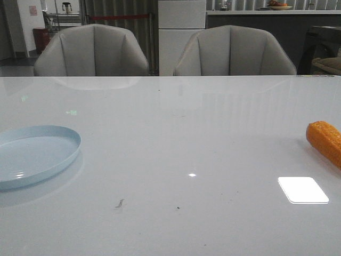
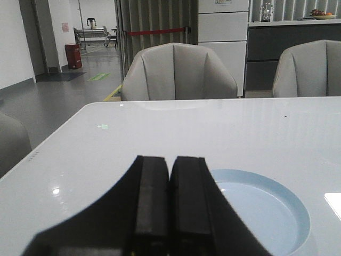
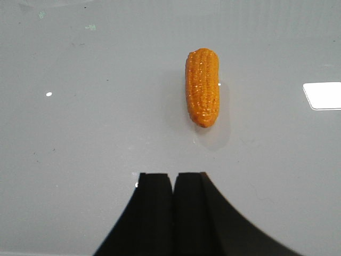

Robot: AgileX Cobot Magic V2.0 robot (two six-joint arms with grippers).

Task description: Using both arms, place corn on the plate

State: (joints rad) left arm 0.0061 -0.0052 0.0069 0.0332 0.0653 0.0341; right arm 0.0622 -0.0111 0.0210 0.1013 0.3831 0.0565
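Fingers of both the left gripper (image 2: 170,205) and right gripper (image 3: 173,210) sit pressed together, empty. Well apart from the plate (image 1: 66,154), the corn (image 3: 202,88) looks stiff, light, glossy — likely slippery; a grasp across its thick middle seems safest.

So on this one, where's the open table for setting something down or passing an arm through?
The widest free stretch is the middle of the table, between the plate at the left edge and the corn at the right edge, running back to the chairs. The plate itself holds nothing. Nowhere is crowded. Both grippers are shut, and neither is touching the corn.
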